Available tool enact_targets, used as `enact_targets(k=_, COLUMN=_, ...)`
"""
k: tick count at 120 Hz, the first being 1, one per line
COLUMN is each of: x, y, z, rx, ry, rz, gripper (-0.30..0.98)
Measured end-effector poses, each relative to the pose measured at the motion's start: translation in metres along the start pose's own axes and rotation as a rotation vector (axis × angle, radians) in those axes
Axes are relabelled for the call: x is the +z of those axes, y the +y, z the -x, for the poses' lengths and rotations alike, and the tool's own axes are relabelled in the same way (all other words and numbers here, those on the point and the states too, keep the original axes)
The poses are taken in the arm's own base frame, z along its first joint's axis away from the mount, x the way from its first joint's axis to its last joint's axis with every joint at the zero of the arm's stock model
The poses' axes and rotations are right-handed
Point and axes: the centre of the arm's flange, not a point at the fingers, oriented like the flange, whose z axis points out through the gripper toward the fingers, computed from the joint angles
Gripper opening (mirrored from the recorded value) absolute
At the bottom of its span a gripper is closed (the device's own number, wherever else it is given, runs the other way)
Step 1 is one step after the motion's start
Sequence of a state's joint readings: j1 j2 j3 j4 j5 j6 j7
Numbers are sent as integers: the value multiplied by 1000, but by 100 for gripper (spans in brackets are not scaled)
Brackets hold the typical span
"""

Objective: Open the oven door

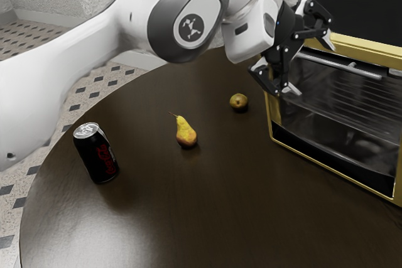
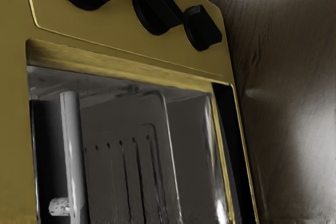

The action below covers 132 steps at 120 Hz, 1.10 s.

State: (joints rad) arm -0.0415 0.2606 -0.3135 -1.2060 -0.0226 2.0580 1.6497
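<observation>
My end effector [image 1: 313,68] stands open by the oven door [image 1: 342,117]; I'd grip its bar handle [image 2: 73,150] mid-length, expecting slick metal and a stiffish, hinged swing.

Readable text was on the can [image 1: 95,155]: red script [image 1: 105,160], read as Coca-Cola, on the black side. It ran along the can's height, so the letters lay sideways. End of the word curved out of sight, so part of that read was from the brand's look. Smaller pale print [image 1: 112,154] sat right beside the red, too small to make out. Can stood upright on the table [image 1: 157,218]. One sign too: a round dark badge [image 1: 191,27] with a pale branching emblem, inside a light oval panel on the arm [image 1: 81,61]. Badge was a symbol, couldn't make out letters.
</observation>
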Motion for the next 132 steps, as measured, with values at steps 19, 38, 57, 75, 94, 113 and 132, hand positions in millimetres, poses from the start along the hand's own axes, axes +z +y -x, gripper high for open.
enact_targets(k=19, x=5, y=3, z=13, rx=-20, ry=-15, rz=15, gripper=69)
enact_targets(k=38, x=18, y=-7, z=32, rx=-58, ry=-12, rz=29, gripper=68)
enact_targets(k=57, x=35, y=-13, z=42, rx=-86, ry=5, rz=63, gripper=68)
enact_targets(k=75, x=47, y=-13, z=49, rx=-108, ry=13, rz=98, gripper=68)
enact_targets(k=94, x=50, y=-13, z=50, rx=-120, ry=18, rz=109, gripper=71)
enact_targets(k=113, x=59, y=-12, z=50, rx=-129, ry=23, rz=118, gripper=79)
enact_targets(k=132, x=60, y=-11, z=50, rx=-139, ry=25, rz=120, gripper=68)
